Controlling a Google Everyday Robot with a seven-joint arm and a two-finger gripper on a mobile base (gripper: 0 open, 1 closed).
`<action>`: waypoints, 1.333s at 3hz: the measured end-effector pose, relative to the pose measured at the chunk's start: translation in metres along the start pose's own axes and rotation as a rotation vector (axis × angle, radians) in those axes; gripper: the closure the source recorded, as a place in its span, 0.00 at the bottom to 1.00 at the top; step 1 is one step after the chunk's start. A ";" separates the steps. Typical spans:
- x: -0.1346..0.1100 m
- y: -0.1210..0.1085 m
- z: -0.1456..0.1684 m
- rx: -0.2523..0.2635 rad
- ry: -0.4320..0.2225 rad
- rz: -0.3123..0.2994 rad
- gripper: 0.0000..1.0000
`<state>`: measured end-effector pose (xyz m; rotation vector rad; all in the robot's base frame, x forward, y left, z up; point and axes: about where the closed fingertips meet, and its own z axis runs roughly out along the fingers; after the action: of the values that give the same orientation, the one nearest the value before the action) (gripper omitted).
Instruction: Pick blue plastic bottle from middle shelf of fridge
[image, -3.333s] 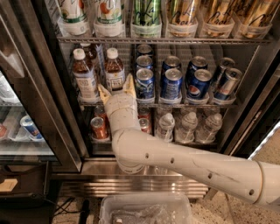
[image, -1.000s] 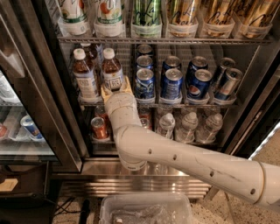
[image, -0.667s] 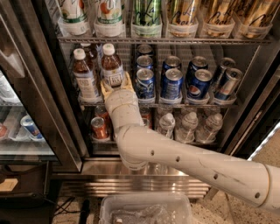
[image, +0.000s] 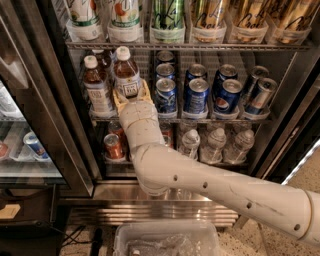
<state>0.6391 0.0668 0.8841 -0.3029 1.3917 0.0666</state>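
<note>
The blue plastic bottle (image: 127, 75) holds amber-brown drink, with a white cap and a white label bearing a small dark square emblem. My gripper (image: 131, 95) is shut on its lower body, one yellowish fingertip (image: 118, 99) on each side. The bottle stands upright, lifted a little above the front of the middle shelf (image: 210, 119), in the second lane from the left. A similar brown bottle (image: 96, 84) with a pale-blue label stands just left of it. My white arm reaches up into the open fridge (image: 65, 115) from the lower right.
Blue soda cans (image: 196, 95) fill the lanes to the right. Tall slim cans (image: 167, 17) stand on the rack above; red cans (image: 113, 146) and water bottles (image: 215, 145) below. A smaller glass-fronted cooler (image: 22, 145) is at the left. A clear plastic bin (image: 165, 240) sits on the floor.
My gripper has closed on the bottle and raised it slightly, up and a little left, off its lane. The other bottles and cans have not moved.
</note>
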 end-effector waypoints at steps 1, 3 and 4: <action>-0.014 -0.015 -0.029 -0.003 0.004 0.029 1.00; -0.009 -0.014 -0.038 -0.017 0.020 0.037 1.00; 0.006 -0.017 -0.067 -0.024 0.070 0.076 1.00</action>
<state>0.5795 0.0328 0.8718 -0.2745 1.4730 0.1369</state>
